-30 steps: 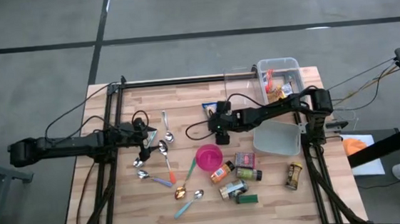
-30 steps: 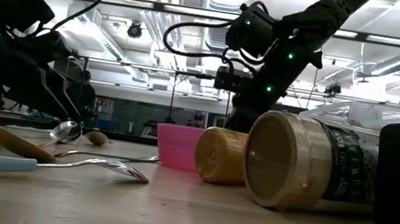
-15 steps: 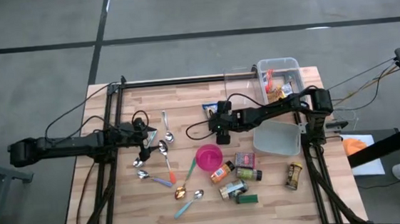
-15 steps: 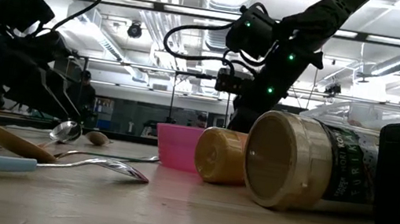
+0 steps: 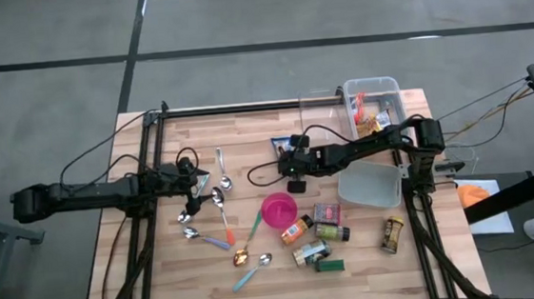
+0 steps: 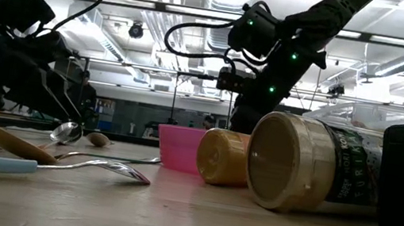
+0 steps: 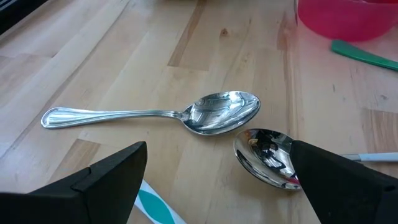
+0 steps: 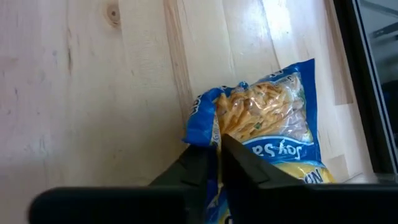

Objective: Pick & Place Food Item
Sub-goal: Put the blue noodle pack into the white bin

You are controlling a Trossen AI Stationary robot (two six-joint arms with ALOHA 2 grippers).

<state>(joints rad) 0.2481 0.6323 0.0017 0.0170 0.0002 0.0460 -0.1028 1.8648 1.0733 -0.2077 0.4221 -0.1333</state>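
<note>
A blue bag of pasta [image 8: 267,124] lies flat on the wooden table, near the middle toward the far edge [image 5: 279,144]. My right gripper [image 8: 217,152] reaches in from the table's right [image 5: 287,154] and is shut on the bag. At the table's left, my left gripper [image 7: 217,180] stands open and still [image 5: 193,181], low over two metal spoons [image 7: 205,115] without touching them. In the low view the bag is hidden behind the jars. My right gripper pinches a raised blue edge of the bag [image 8: 208,127] between its two fingers, at the bag's end nearest the gripper. The fingers [image 8: 198,163] slant down from the table's right. The rest of the bag lies on the table.
A pink bowl [image 5: 278,209], several jars and small tins [image 5: 314,234] and coloured spoons [image 5: 247,256] lie at the table's near middle. A clear tub [image 5: 369,186] sits to the right. A clear bin holding packets [image 5: 372,103] stands at the far right.
My right gripper has shut on the bag's edge while staying in place. The bag lies where it was.
</note>
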